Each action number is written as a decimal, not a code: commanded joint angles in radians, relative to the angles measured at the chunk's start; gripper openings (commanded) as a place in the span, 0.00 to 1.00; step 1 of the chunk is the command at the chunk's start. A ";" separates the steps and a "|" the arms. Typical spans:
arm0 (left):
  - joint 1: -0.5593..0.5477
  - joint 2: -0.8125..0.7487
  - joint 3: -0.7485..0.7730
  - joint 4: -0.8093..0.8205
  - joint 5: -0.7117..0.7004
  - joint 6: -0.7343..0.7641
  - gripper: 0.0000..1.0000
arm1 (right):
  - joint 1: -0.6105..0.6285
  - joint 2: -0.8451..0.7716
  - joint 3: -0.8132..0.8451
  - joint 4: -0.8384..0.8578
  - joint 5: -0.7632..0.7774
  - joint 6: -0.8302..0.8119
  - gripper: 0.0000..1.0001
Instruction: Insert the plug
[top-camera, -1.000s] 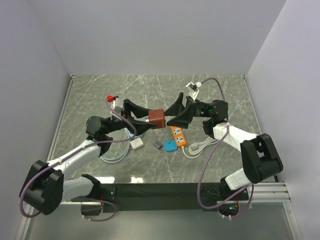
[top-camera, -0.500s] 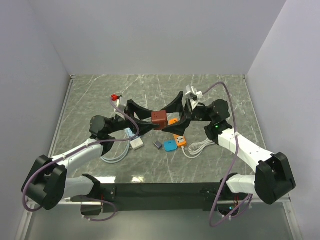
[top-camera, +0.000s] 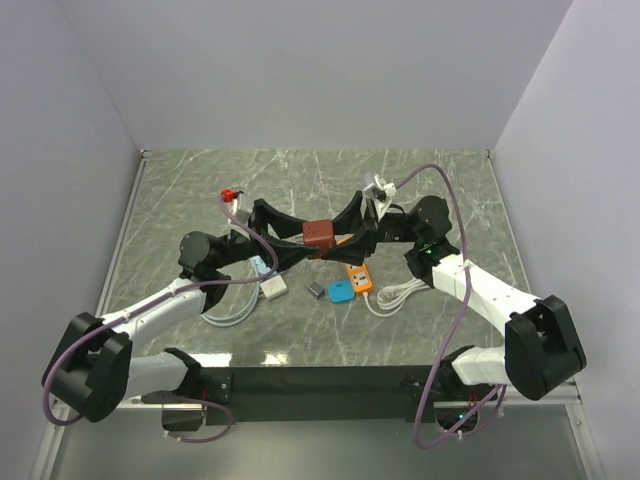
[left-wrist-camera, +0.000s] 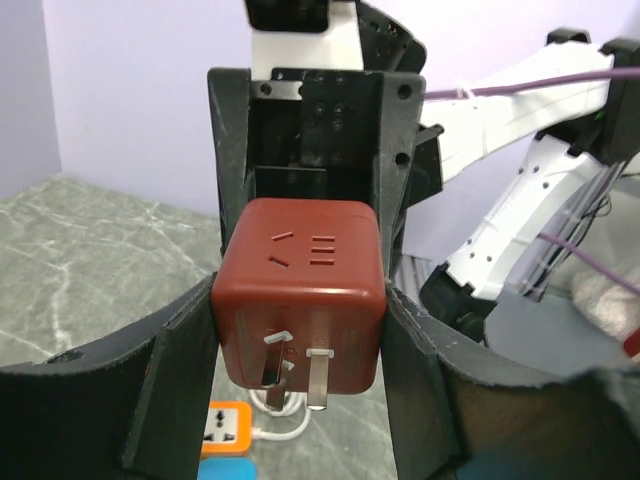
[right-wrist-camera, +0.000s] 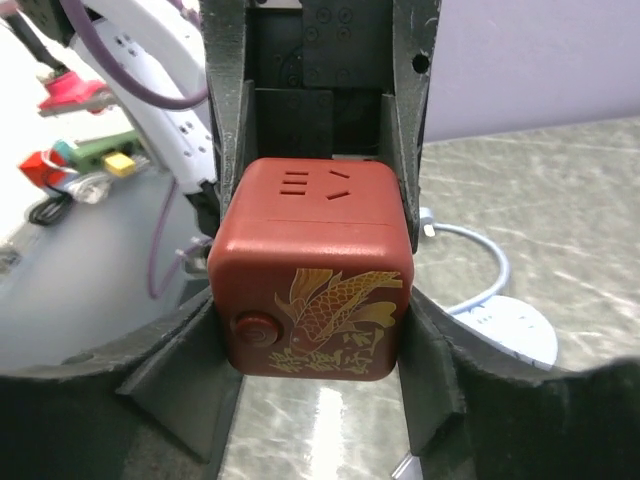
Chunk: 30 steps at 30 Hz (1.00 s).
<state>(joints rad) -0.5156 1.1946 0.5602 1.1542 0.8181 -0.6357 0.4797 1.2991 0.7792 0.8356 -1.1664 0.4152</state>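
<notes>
"Why is the cube plug (top-camera: 320, 234) hanging above the desk (top-camera: 300, 180)?"

"Looks like a handover to me. Its prongs (left-wrist-camera: 300, 375) point left, and the orange power strip (top-camera: 356, 272) lies at its five o'clock."

"Who has it?"

"The left end effector (left-wrist-camera: 300, 330), half-spread, pinches it from nine o'clock. The right end effector (right-wrist-camera: 312, 320) clamps its sides from three o'clock too."

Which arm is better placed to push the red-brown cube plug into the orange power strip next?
Right, probably. Both claws grip the red-brown cube plug, but its metal prongs face the left claw, away from the right claw, and the orange power strip lies on the right arm's side.
</notes>
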 joint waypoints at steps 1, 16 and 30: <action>-0.009 -0.020 0.026 0.010 -0.020 0.016 0.26 | 0.000 -0.011 0.044 -0.030 0.007 -0.036 0.09; 0.218 -0.234 -0.043 -0.280 -0.171 0.100 0.99 | 0.002 -0.017 0.297 -0.817 0.332 -0.475 0.00; 0.276 -0.129 0.033 -0.545 -0.448 0.140 0.99 | 0.046 0.183 0.578 -1.170 0.554 -0.461 0.00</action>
<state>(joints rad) -0.2440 1.0592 0.5385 0.6514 0.4347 -0.5278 0.5079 1.4597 1.2861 -0.2546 -0.6838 -0.0498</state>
